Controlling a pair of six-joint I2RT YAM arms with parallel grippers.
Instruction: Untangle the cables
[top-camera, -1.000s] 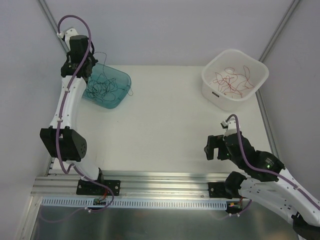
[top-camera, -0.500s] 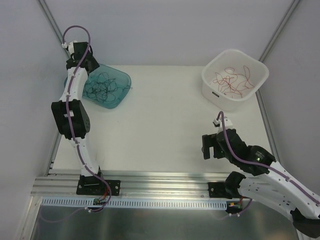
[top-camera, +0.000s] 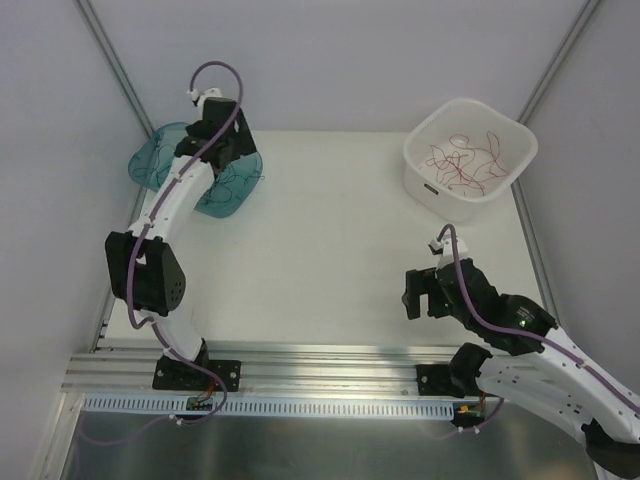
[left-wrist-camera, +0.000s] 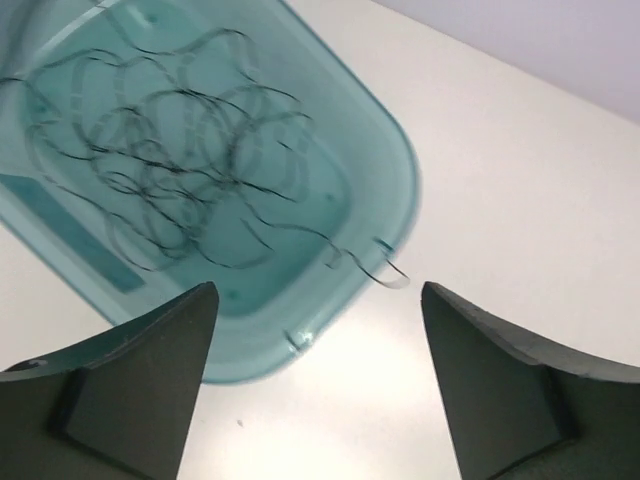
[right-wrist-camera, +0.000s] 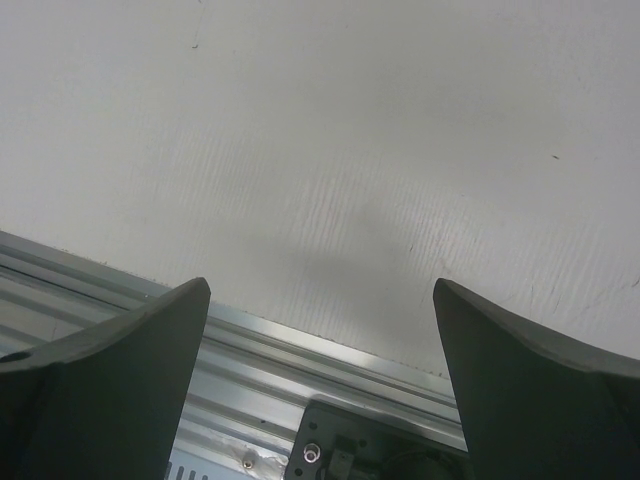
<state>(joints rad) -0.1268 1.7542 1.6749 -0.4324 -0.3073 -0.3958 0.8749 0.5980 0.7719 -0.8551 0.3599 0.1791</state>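
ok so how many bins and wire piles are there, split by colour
teal bin: 1
white bin: 1
black wire pile, in the teal bin: 1
red wire pile, in the white bin: 1
total: 4
single strands are too thin and tangled to count

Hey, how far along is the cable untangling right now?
Done: red strands lie in the white tub, black strands in the teal bin. In hand: nothing; the left gripper hangs open over the teal bin, the right gripper open over bare table. Left: apparently little; one black strand's end curls over the bin's rim, and no tangle shows on the table.
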